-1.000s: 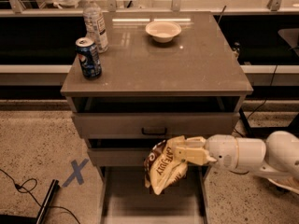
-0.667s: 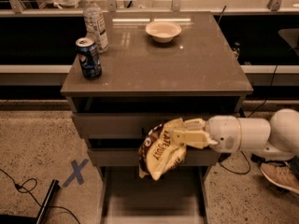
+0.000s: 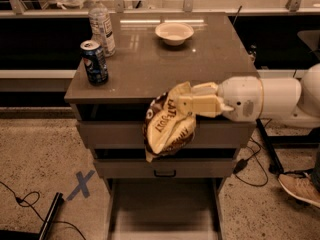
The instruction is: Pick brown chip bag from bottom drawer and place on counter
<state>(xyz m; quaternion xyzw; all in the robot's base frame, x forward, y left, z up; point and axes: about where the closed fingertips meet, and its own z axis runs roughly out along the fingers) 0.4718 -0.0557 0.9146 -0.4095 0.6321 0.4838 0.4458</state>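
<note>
My gripper reaches in from the right on a white arm and is shut on the top of the brown chip bag. The bag is crinkly dark brown with a pale yellow face and dark lettering. It hangs in the air in front of the upper drawers, its top level with the front edge of the counter. The bottom drawer is pulled out below, and its flat floor is bare.
On the counter stand a blue soda can at the front left, a water bottle behind it and a white bowl at the back. A blue X marks the floor at left. Cables lie on both sides.
My gripper has lifted the chip bag from just above the bottom drawer up to counter-edge height. The arm has risen with it.
</note>
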